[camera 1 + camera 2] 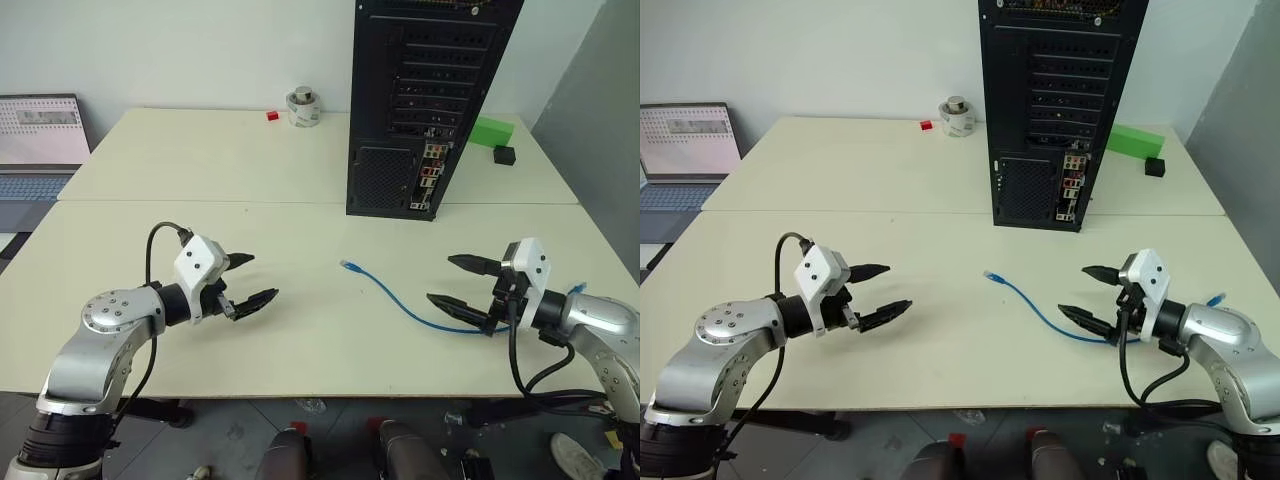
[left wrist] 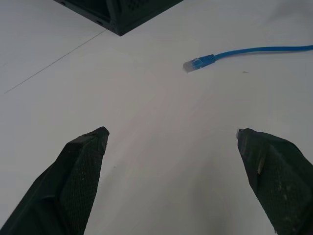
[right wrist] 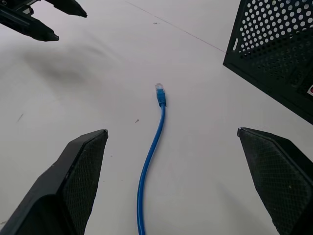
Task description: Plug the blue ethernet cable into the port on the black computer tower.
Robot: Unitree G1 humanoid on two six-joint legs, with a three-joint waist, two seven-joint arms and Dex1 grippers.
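The blue ethernet cable lies loose on the cream table, and its clear plug points left, past the black computer tower. The tower stands upright at the back with its rear facing me and a strip of coloured connectors low on its right side. My left gripper hovers open to the left of the plug. My right gripper is open above the cable's middle stretch. Neither holds anything.
A laptop sits at the far left. A white roll and a small red block lie at the back. Right of the tower are a green block and a small black box. A grey wall closes the right side.
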